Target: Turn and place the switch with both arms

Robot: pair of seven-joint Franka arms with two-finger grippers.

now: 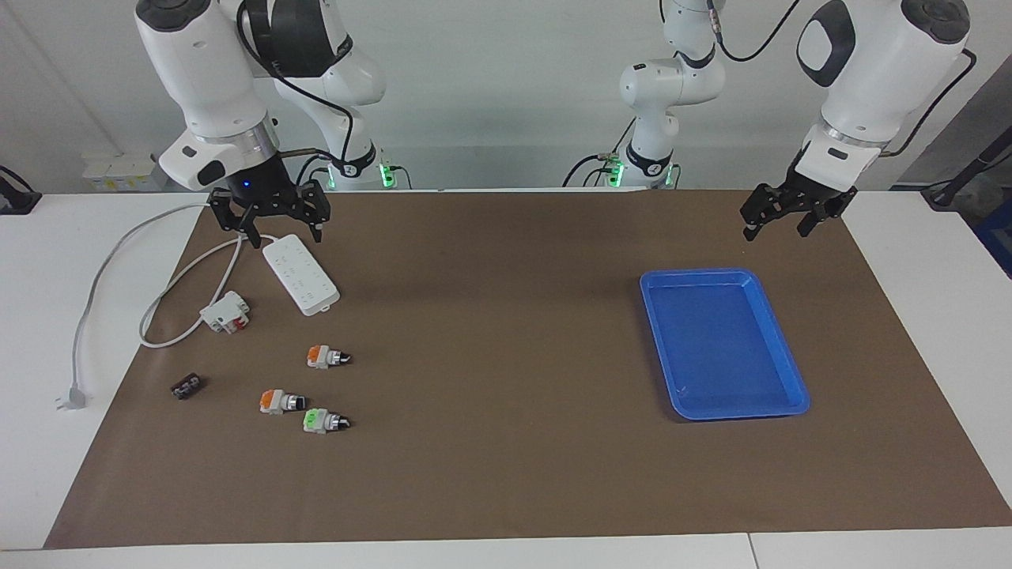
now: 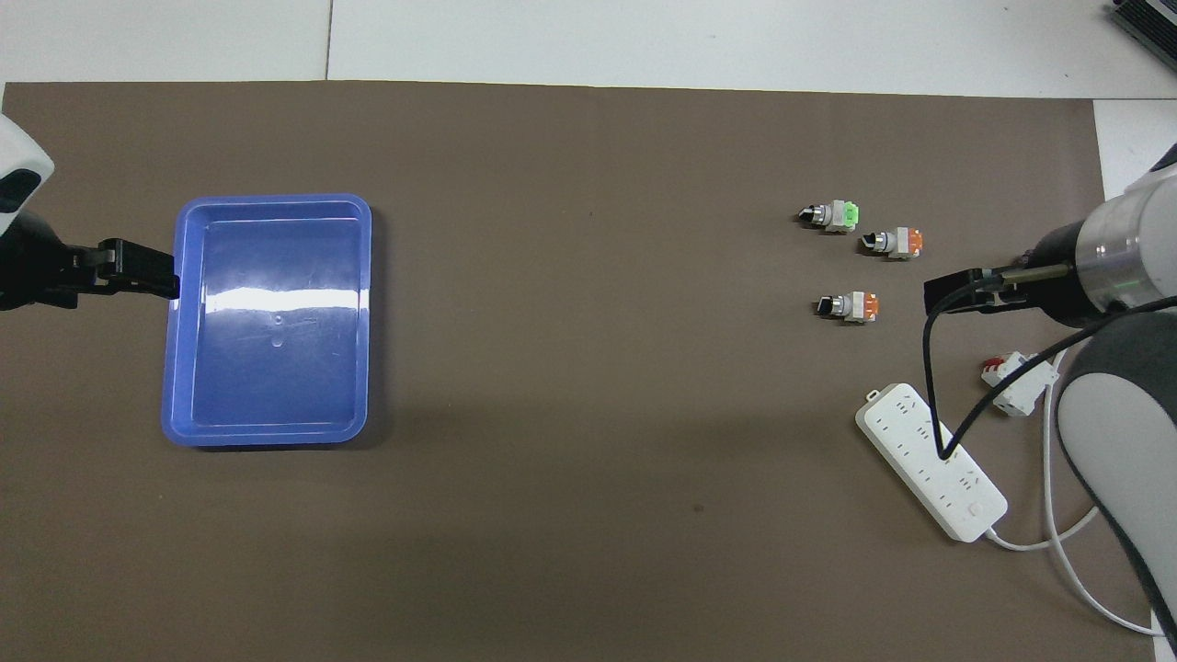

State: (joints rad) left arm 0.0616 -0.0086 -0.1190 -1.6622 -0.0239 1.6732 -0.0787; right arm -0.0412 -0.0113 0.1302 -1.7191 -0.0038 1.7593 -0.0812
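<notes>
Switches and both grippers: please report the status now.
Right gripper open, up over the mat. Left gripper open, waiting above the table by the blue tray. Three switches untouched. Nothing blocking.

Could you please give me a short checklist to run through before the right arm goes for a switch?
1. Right gripper open, holding nothing, up over the mat: ok.
2. Three switches lie apart on the mat; the one nearest the robots has an orange face: ok.
3. Black knob of that switch points toward the left arm's end: ok.
4. Power strip cable lies clear of the switches: ok.
5. Blue tray holds nothing: ok.
6. Left gripper open, waiting over the mat beside the tray: ok.
</notes>
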